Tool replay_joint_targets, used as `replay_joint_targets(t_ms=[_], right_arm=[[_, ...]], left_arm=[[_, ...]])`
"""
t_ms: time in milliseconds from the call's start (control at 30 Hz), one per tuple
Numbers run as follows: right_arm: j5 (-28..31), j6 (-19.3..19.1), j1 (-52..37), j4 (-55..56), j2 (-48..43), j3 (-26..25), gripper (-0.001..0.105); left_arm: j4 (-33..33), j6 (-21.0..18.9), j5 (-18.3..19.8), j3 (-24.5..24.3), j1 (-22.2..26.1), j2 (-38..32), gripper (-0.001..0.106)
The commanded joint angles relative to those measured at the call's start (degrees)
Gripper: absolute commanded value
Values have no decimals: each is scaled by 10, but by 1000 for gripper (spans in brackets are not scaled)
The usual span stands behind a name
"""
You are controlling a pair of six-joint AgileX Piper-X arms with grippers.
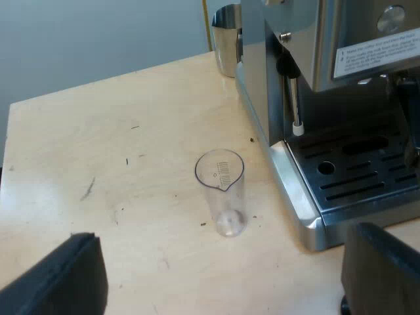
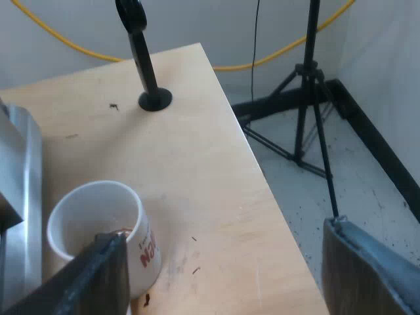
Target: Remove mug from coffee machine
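A white mug (image 2: 98, 223) with red lettering stands upright on the wooden table (image 2: 197, 170), close beside the espresso machine's metal side (image 2: 20, 197). My right gripper (image 2: 226, 252) is open; one of its fingers (image 2: 98, 275) overlaps the mug's near wall, while the other is far off over the table's edge. My left gripper (image 1: 226, 262) is open above the table, with nothing between its fingers. Beyond it a clear measuring glass (image 1: 222, 190) stands upright by the espresso machine (image 1: 341, 98), whose drip tray (image 1: 361, 177) carries nothing.
A steam wand (image 1: 295, 98) hangs over the drip tray's corner. A metal jug (image 1: 226, 39) stands behind the machine. A black post on a round base (image 2: 152, 85) stands on the table beyond the mug. Past the table's edge a tripod (image 2: 308, 105) stands on the floor.
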Motion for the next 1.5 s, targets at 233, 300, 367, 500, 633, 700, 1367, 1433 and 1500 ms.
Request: replay_joint_targets(t_ms=[233, 300, 367, 500, 633, 700, 1367, 1433, 1500], right_arm=[[-4, -10, -1, 108, -120, -5, 63], [-4, -10, -1, 120, -141, -5, 63], [-4, -10, -1, 131, -164, -5, 63], [-4, -10, -1, 150, -189, -5, 63], [15, -10, -1, 171, -216, -5, 63], [42, -8, -1, 176, -224, -5, 63], [63, 8, -1, 192, -297, -5, 63], [63, 8, -1, 204, -307, -5, 63], [63, 8, -1, 226, -317, -5, 63]], left_arm=[[26, 1, -13, -5, 0, -87, 79], [26, 1, -13, -5, 0, -106, 79], [26, 1, -13, -5, 0, -129, 79], [35, -6, -13, -5, 0, -168, 79], [79, -6, -13, -5, 0, -209, 79], [103, -6, -13, -5, 0, -229, 79], [184, -20, 0, 25, 0, -322, 79], [184, -25, 4, 31, 0, -322, 79], [180, -29, 5, 37, 0, -322, 79]])
